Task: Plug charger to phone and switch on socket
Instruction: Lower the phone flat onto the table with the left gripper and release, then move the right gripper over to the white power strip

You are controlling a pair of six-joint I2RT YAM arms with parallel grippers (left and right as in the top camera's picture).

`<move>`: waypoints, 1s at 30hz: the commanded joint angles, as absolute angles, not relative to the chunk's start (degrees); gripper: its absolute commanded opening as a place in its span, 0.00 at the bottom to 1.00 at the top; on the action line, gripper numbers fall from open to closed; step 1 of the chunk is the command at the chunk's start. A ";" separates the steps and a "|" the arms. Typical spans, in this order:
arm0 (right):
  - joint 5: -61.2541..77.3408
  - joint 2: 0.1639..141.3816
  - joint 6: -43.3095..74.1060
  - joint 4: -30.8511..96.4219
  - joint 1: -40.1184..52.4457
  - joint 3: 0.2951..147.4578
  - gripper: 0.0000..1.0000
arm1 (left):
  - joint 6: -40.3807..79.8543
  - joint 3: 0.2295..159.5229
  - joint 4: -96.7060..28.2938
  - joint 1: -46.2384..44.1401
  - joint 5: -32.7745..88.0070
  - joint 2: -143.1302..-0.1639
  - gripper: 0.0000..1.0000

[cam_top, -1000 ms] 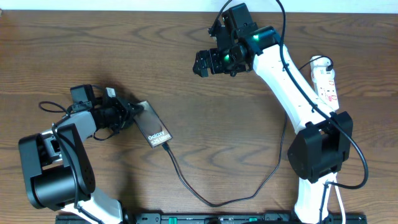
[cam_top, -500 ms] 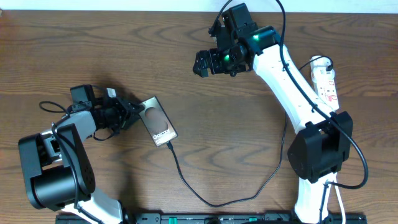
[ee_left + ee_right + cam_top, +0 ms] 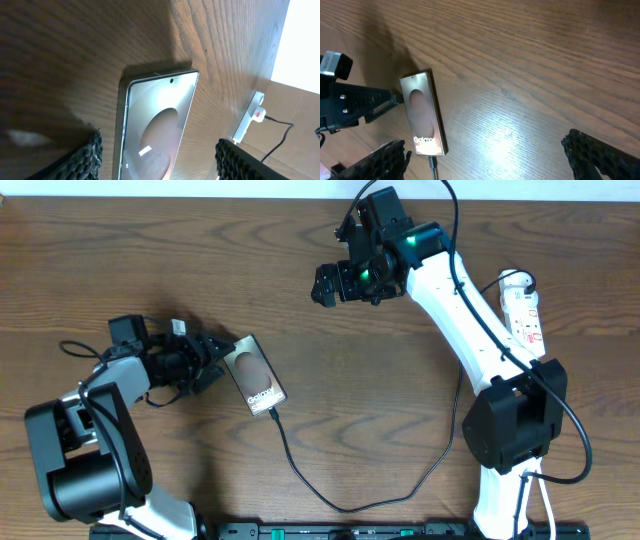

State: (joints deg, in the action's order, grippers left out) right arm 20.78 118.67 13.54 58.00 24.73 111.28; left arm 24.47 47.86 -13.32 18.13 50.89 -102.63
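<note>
Overhead: left gripper (image 3: 213,361) has let go and backed off left of the glossy brown slab phone (image 3: 256,376) at centre-left. Its jaws are apart and empty. Thin black charger cable (image 3: 343,508) sits in the phone's lower end. Right gripper (image 3: 322,283), upper centre, is wide open and empty.
Left wrist: phone lies between the fingers, no contact.
Right wrist: phone at lower left.
Plugging looks done. The narrow white power-strip socket (image 3: 524,305), upper right, still needs switching on.

The phone (image 3: 257,375) is laid flat, face up, with the thin black charger cable (image 3: 345,509) seated in its lettered end. The white socket (image 3: 525,310) is laid well apart.
</note>
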 commanded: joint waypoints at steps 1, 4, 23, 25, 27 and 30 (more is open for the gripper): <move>20.47 118.61 12.58 58.17 25.30 112.55 0.99 | 20.71 46.94 -15.81 19.31 43.24 -103.13 0.74; 20.47 118.61 12.58 58.30 25.26 112.55 0.99 | 17.82 48.49 -21.56 19.14 36.56 -99.79 0.74; 17.41 118.34 14.02 73.23 13.91 127.92 0.99 | 9.45 57.89 -35.20 9.34 22.20 -71.77 0.93; 17.45 118.34 13.61 75.42 10.59 130.89 0.99 | 9.50 57.89 -34.76 8.99 22.22 -70.08 0.93; 17.47 118.34 13.17 77.19 6.74 132.92 0.99 | 9.50 57.89 -34.65 8.97 22.20 -68.77 0.93; 18.33 118.34 11.53 79.29 0.01 134.10 0.99 | 9.47 57.89 -34.68 8.97 22.15 -67.75 0.93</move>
State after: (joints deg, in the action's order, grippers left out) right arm 18.55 118.65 13.47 78.04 5.39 132.62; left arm 10.44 57.01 -34.63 9.08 23.18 -68.75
